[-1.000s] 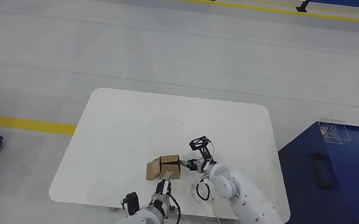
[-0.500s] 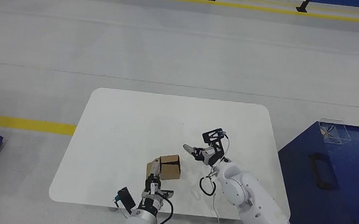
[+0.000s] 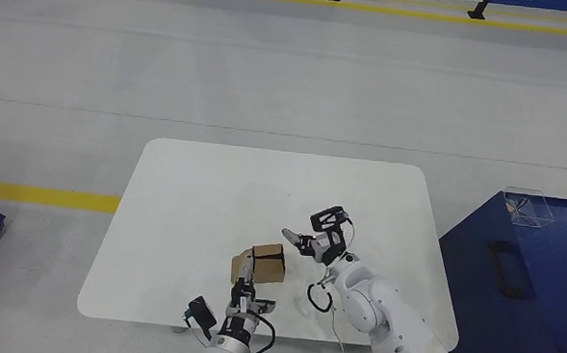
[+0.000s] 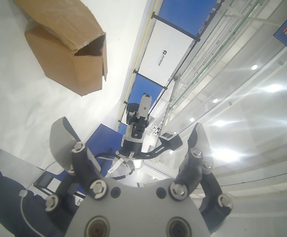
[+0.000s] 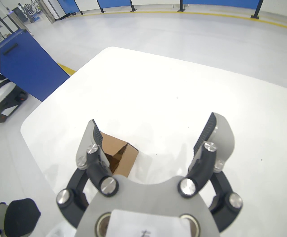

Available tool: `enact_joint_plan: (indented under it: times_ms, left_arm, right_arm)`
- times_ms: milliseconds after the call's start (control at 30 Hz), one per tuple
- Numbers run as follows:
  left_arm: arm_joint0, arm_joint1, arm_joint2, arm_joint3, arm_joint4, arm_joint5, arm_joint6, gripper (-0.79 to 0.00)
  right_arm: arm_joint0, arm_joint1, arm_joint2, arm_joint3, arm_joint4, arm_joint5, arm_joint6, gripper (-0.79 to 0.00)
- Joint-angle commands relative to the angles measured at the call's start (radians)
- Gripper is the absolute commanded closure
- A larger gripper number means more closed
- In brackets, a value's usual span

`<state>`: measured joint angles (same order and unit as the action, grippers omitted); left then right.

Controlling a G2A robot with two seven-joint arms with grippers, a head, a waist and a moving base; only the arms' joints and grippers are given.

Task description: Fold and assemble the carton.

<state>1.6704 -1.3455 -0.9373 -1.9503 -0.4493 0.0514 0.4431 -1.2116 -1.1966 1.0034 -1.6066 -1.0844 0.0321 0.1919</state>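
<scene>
A small brown carton (image 3: 262, 263) lies on its side on the white table (image 3: 264, 185), near the front edge, with one end open and a flap loose. In the left wrist view the carton (image 4: 67, 56) shows its dark open end. My left gripper (image 3: 244, 290) sits just in front of it, open (image 4: 132, 134) and holding nothing. Just to the carton's right hovers my right gripper (image 3: 301, 243), open (image 5: 153, 122) and empty. From that wrist the carton (image 5: 121, 157) lies partly behind one finger (image 5: 94, 134).
A blue cabinet (image 3: 524, 285) stands off the table's right side with a clear plastic box (image 3: 528, 205) on top. Another blue cabinet (image 5: 24, 67) stands beyond the table's left side. The table's front edge runs close to the carton.
The right gripper left the carton's right end, rose to the right, then came back a little toward it. The left gripper shifted slightly left. The carton stayed put.
</scene>
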Motion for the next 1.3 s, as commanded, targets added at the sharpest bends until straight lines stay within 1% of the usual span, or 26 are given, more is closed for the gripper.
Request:
enact_joint_plan:
  times_ms: [0,67,133,267,500,767,1067,1267]
  left_arm:
    - [-0.007,-0.005,-0.010,0.066,-0.022,-0.086,-0.003,-0.785]
    - [-0.023,-0.011,-0.023,0.134,-0.018,-0.179,0.013,-0.785]
    - [-0.036,-0.021,-0.024,0.183,-0.076,-0.258,0.008,-0.785]
    - [-0.070,-0.035,-0.019,0.265,-0.114,-0.326,0.009,-0.785]
    - [-0.119,-0.060,0.004,0.354,-0.173,-0.346,0.015,-0.785]
    - [-0.180,-0.089,0.003,0.431,-0.213,-0.382,0.070,-0.785]
    - [-0.190,-0.106,-0.015,0.467,-0.183,-0.401,0.114,-0.785]
    - [-0.193,-0.117,-0.026,0.478,-0.186,-0.402,0.121,-0.785]
  right_arm:
    - [0.004,-0.007,-0.028,0.009,-0.036,0.025,-0.012,-0.785]
    - [0.017,-0.017,-0.057,0.033,-0.052,0.035,-0.018,-0.785]
    - [0.035,-0.026,-0.085,0.067,-0.060,0.032,-0.018,-0.785]
    - [0.070,-0.046,-0.129,0.136,-0.060,0.029,-0.020,-0.785]
    - [0.100,-0.069,-0.176,0.202,-0.120,0.046,-0.031,-0.785]
    - [0.114,-0.091,-0.201,0.245,-0.158,0.070,-0.022,-0.785]
    - [0.115,-0.105,-0.200,0.265,-0.187,0.071,-0.022,-0.785]
    - [0.111,-0.112,-0.195,0.270,-0.197,0.062,-0.021,-0.785]
